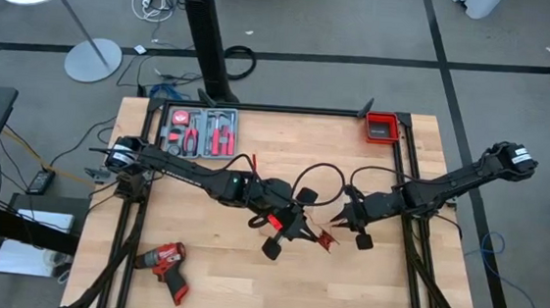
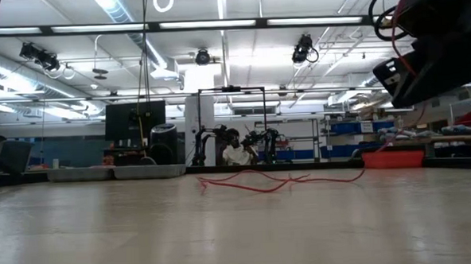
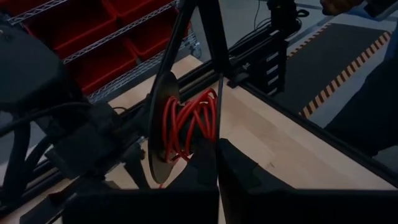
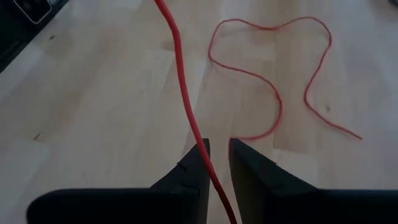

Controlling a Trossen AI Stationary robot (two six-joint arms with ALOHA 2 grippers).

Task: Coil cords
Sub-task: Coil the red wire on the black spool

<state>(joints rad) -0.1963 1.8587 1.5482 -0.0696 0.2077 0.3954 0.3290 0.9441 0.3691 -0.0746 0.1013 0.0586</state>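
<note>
Left wrist view: my left gripper [image 3: 217, 163], jaws clenched, grasps a part-wound coil of red wire [image 3: 189, 127]. My right gripper [image 4: 217, 155], jaws nearly closed, straddles the wire's loose tail; much lies unwound on the surface [image 4: 93, 93], so coiling looks roughly half done.

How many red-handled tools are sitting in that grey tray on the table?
3 red-handled tools seem to lie side by side in the grey tray at the table's far left edge; more may be hidden.
</note>
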